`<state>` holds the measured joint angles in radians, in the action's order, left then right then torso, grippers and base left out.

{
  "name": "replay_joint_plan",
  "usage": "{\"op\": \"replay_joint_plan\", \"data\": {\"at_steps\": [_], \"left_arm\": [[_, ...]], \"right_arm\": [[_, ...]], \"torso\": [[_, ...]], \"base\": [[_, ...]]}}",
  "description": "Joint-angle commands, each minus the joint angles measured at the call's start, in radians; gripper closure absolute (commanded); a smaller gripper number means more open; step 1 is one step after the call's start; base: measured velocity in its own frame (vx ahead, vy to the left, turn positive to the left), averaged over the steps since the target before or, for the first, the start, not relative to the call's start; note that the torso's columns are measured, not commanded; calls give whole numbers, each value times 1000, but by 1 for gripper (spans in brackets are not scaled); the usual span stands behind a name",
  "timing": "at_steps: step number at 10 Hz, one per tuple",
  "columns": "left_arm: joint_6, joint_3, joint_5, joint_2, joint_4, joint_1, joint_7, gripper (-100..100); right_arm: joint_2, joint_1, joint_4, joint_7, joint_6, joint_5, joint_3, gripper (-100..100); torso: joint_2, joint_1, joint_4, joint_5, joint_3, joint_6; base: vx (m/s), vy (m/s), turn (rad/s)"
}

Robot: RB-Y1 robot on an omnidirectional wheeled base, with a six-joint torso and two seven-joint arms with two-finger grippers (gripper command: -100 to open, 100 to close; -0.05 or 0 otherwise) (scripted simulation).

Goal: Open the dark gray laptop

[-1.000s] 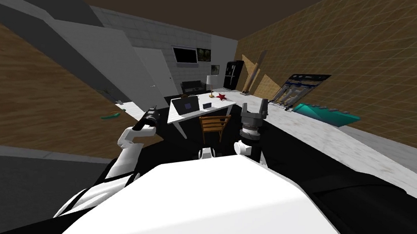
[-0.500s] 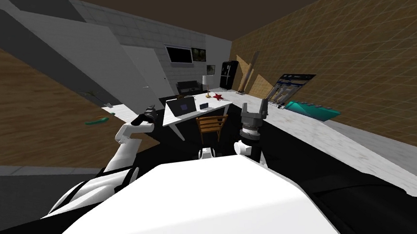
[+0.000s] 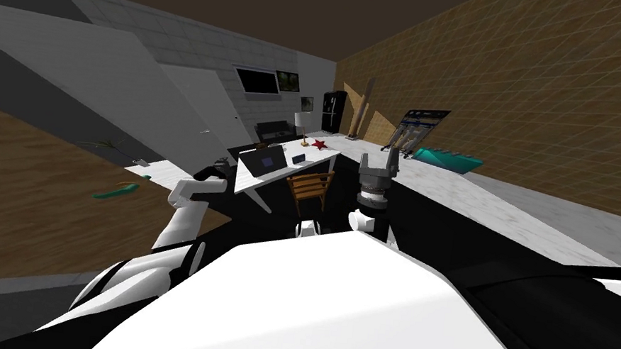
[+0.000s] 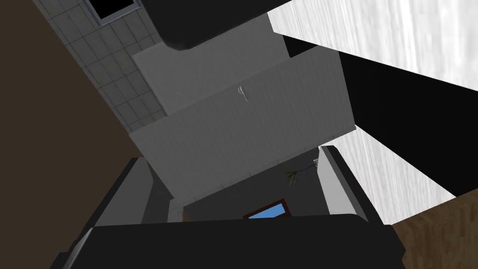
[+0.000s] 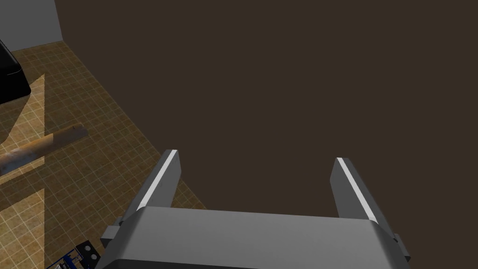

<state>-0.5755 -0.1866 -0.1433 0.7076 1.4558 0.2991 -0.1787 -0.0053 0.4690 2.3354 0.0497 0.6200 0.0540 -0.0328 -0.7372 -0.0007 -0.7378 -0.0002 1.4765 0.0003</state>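
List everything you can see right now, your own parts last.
desk: one, white, straight ahead
laptop: one, dark grey, on the desk's near end, lid looks raised
chair: one, brown wood, at the desk
lamp: one, white shade, desk's far end
star: one, red, on the desk beside the lamp
fridge: one, black, far corner
screen: one, black, on the far wall
left end effector: one, grey fingers open, empty
right end effector: one, grey fingers open, empty
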Motion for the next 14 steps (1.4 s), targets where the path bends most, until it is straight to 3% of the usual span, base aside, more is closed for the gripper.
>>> {"op": "replay_joint_plan", "data": {"at_steps": [1,9,11,13,14], "left_arm": [[-66,7,3,19,-36,36,-16,-100],[-253,29,13,83,-137,153,-61,-100],[-286,31,14,99,-153,173,-68,-100],[-275,31,14,93,-153,170,-66,-100],[-275,31,14,93,-152,170,-66,100]], "right_arm": [[0,0,0,0,0,0,0,0],[0,0,0,0,0,0,0,0],[0,0,0,0,0,0,0,0],[0,0,0,0,0,0,0,0],[0,0,0,0,0,0,0,0]], "torso": [[-1,1,0,0,0,-1],[-1,1,0,0,-1,0],[-2,1,0,0,-1,-1],[-2,1,0,0,-1,-1],[-2,1,0,0,-1,-1]], "base": [[30,-17,-109],[34,-9,-122],[20,-2,-76],[4,1,-9],[0,0,0]]}}
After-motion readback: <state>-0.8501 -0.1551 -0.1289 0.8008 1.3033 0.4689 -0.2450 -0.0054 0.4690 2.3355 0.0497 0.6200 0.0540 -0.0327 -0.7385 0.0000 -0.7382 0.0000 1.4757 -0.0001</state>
